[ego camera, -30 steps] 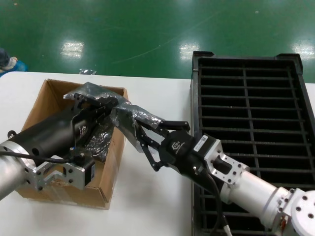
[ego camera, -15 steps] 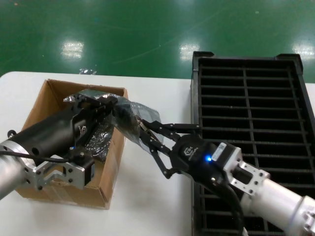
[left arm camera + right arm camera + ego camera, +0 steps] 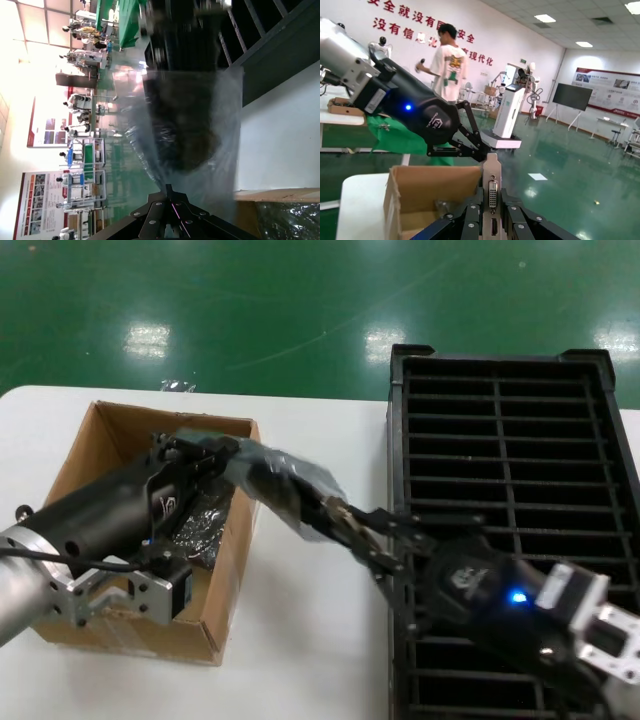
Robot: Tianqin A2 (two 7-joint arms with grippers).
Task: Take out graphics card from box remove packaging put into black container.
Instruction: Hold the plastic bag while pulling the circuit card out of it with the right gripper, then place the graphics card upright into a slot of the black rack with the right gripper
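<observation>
Now the graphics card [image 3: 290,490], inside the packaging [image 3: 262,462], hangs in mid-air btwn the box [image 3: 100,440] and the black container [image 3: 520,450], above the white table [image 3: 300,640]. Left gripper [image 3: 215,452], over the box, is clamped on the bag's end. Right gripper [image 3: 352,525], near the crate's edge, is pinched on the card's silver bracket [image 3: 492,187] w/ its white port.
</observation>
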